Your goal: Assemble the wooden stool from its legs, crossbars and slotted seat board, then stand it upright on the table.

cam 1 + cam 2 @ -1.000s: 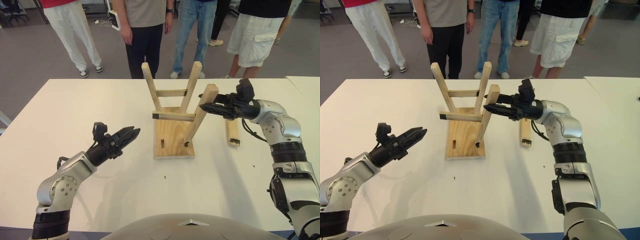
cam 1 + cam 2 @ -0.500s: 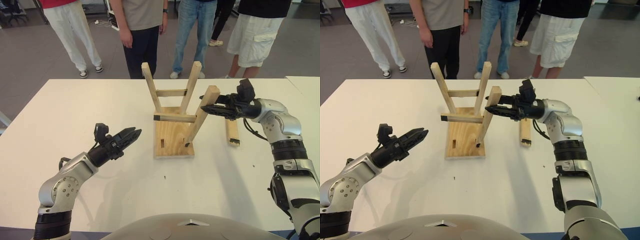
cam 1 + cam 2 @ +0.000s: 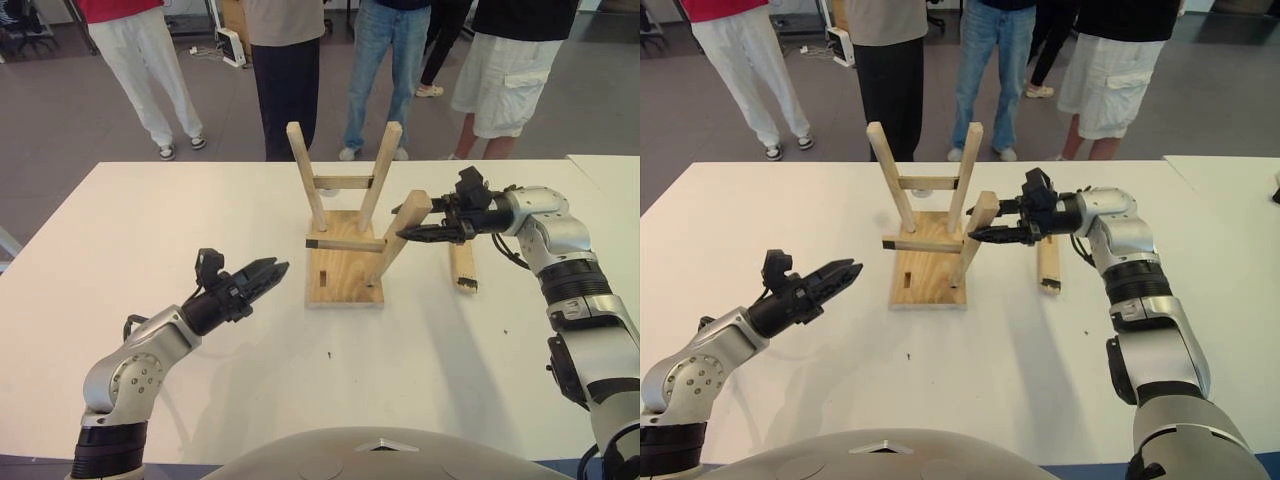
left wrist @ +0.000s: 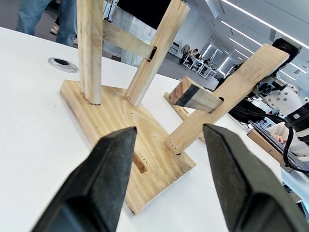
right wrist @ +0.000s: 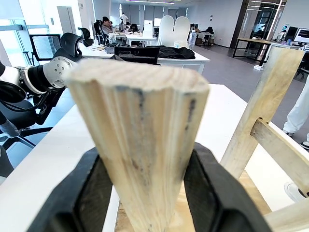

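Note:
The slotted seat board (image 3: 340,288) lies flat on the white table (image 3: 150,230). Two legs (image 3: 303,175) joined by a crossbar (image 3: 343,183) stand upright in its far end. A third leg (image 3: 395,245) leans in a near slot, carrying a second crossbar (image 3: 345,243) that sticks out leftward. My right gripper (image 3: 408,224) is shut on this leg's top end (image 5: 145,145). Another loose leg (image 3: 463,268) lies on the table right of the board. My left gripper (image 3: 265,273) hovers open left of the board, its fingers (image 4: 111,179) apart and holding nothing.
A round cable grommet (image 4: 62,62) sits in the tabletop beyond the board. A second white table (image 3: 610,165) adjoins at the far right. Bare tabletop spreads to the left and along the near side.
My right gripper has sunk a little with the leaning leg's top, and the arm has swung in behind it. My left gripper has crept slightly toward the board.

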Controlling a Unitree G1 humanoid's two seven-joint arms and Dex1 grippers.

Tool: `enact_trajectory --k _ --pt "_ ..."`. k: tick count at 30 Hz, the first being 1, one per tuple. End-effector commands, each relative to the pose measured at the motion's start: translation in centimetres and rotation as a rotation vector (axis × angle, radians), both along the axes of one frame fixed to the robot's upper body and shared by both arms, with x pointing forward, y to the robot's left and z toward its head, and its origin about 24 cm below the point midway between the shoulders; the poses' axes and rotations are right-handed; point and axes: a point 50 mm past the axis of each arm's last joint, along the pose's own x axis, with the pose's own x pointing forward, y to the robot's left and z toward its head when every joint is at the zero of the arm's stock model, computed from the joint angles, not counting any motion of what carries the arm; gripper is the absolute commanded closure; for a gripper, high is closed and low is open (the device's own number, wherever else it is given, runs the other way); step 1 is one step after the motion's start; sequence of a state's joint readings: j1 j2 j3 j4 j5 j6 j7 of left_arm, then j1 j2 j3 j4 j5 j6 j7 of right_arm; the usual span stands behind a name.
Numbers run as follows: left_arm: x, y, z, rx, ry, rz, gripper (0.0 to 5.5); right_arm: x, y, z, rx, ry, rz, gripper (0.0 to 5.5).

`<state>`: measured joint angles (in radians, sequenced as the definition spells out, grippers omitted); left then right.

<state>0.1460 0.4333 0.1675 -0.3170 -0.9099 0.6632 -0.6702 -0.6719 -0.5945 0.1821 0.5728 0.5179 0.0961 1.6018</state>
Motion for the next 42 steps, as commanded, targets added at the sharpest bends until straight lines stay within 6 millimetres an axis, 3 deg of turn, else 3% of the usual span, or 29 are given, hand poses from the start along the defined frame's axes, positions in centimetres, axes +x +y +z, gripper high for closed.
enact_trajectory --k 1,6,8,13,16,18,20,23,27,30,34,42 --pt "0.1 -0.3 0.2 0.008 -0.012 -0.021 2.98 -2.9 -1.0 -8.7 -0.274 0.327 0.0 3.46" --pt "0.0 -0.7 0.3 -0.022 0.002 -0.03 2.98 -1.7 -1.1 -7.9 -0.329 0.315 -0.055 3.46" --pt "0.0 -0.9 0.2 -0.026 0.001 -0.031 2.98 -1.2 -0.8 -7.5 -0.334 0.248 -0.065 2.88" --pt "-0.2 -1.2 0.2 -0.031 -0.003 -0.03 2.98 -0.3 -0.8 -6.9 -0.312 0.2 -0.118 2.09" --pt "-0.2 -1.2 0.1 -0.03 -0.001 -0.025 2.98 0.6 -2.1 -6.7 -0.345 0.139 -0.292 1.57" --pt "-0.5 -1.0 0.0 -0.025 0.003 -0.013 2.98 1.7 -3.8 -6.2 -0.354 0.073 -0.555 1.31" --pt "-0.8 -0.9 -0.2 -0.02 0.008 0.003 2.98 2.5 -5.5 -5.8 -0.332 0.05 -0.814 1.31" --pt "-1.1 -1.1 -0.4 -0.016 0.016 0.016 2.98 2.5 -6.3 -5.9 -0.301 0.049 -1.088 1.31" --pt "-1.3 -1.4 -0.6 -0.015 0.02 0.025 2.98 0.4 -6.8 -8.1 -0.369 0.162 -1.455 1.31" --pt "-1.6 -1.5 -0.7 -0.011 0.023 0.035 2.98 -2.6 -6.4 -10.3 -0.433 0.261 -1.555 1.31" --pt "-1.6 -1.5 -0.8 0.004 0.025 0.051 2.98 -5.9 -6.0 -13.4 -0.534 0.381 -1.578 2.06" --pt "-1.0 -1.3 -0.6 0.041 0.01 0.064 2.98 -5.7 -6.9 -13.5 -0.499 0.369 -1.593 3.34"
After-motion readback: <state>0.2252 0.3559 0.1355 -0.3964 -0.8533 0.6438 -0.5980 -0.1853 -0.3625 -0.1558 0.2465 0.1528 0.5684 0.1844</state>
